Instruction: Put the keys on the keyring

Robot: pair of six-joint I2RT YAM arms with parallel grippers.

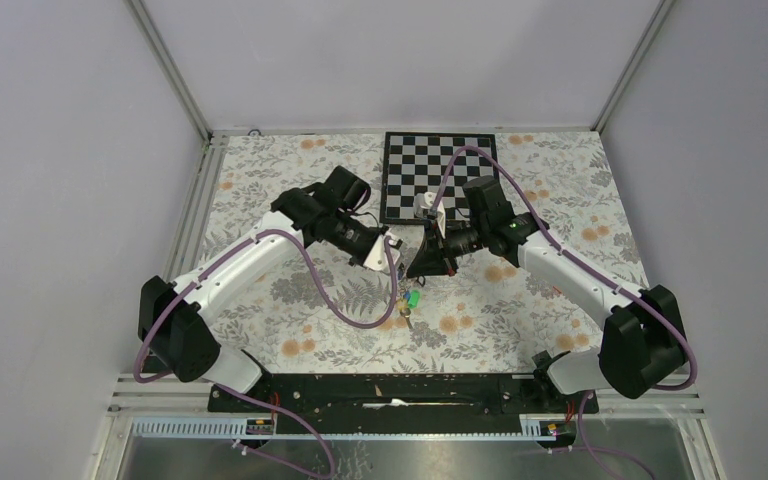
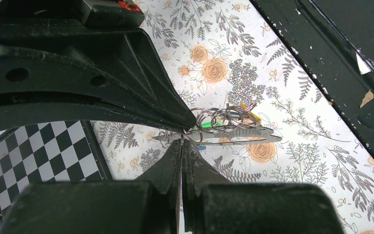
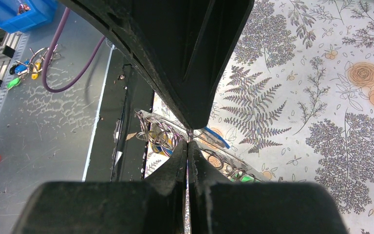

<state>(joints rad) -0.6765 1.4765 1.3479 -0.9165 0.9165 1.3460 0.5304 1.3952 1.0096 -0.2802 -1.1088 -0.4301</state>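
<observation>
Left hand, right hand: both pinched shut on keyring, tips touching; keys bunched at 6 o'clock.

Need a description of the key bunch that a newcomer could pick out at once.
Start at the chessboard at the far middle of the floral cloth and come toward the near edge to where the left gripper and right gripper meet tip to tip. Just on their near side is the key bunch: a tangle of thin silvery rings, set apart by its bright green key head.
</observation>
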